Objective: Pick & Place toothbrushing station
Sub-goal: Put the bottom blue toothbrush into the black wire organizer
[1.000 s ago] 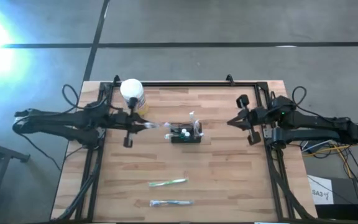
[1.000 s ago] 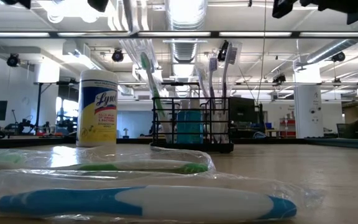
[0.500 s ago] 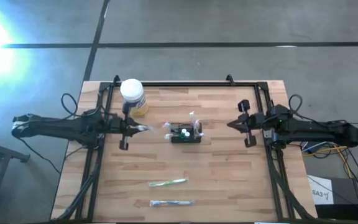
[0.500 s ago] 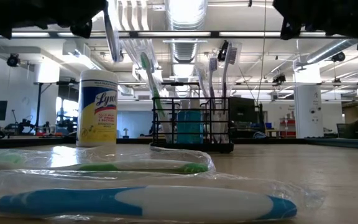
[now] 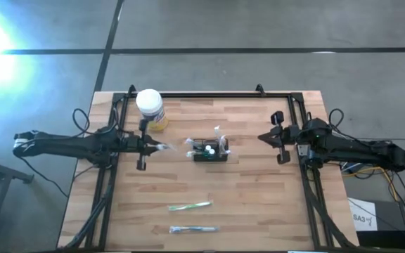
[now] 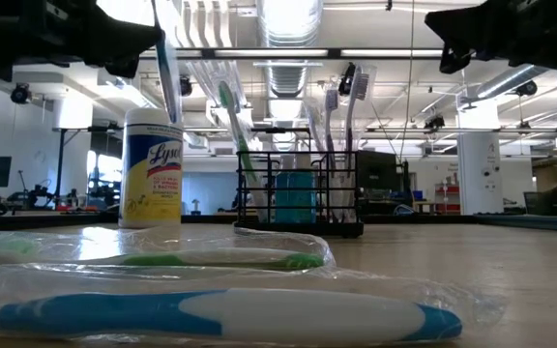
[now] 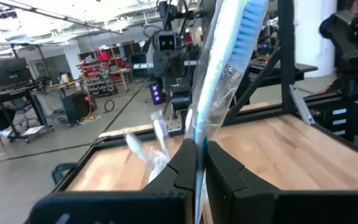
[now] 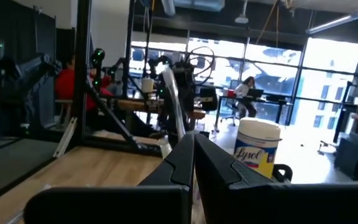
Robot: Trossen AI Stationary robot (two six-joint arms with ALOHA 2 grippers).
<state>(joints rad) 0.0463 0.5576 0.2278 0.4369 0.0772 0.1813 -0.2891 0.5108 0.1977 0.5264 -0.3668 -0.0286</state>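
Observation:
The toothbrushing station (image 5: 209, 150), a small black wire-mesh caddy with several wrapped toothbrushes standing in it, rests on its base at the table's middle; it also shows in the low view (image 6: 298, 193). My left gripper (image 5: 143, 145) is to its left, above the table, shut on a blue toothbrush in a clear wrapper (image 7: 229, 56). My right gripper (image 5: 280, 137) is to the caddy's right, raised, shut and empty; its closed fingers (image 8: 191, 155) point toward the caddy. My left gripper pinches the wrapped blue toothbrush partway along its handle between its two fingers. The fingers lie across the brush. The brush stands roughly upright in the fingers, bristle head (image 7: 248, 18) up, clear of the table (image 5: 162, 146).
A white-lidded jar with a yellow label (image 5: 150, 105) stands at the far left, close behind my left gripper. Two wrapped toothbrushes, a green one (image 5: 190, 206) and a blue one (image 5: 194, 229), lie near the table's front edge. A black frame (image 5: 209, 93) rims the table.
My left gripper has drawn back toward the table's left edge and come down a little, carrying the wrapped toothbrush away from the caddy. My right gripper has drawn back slightly toward the right edge and lowered. The caddy has stayed in place.

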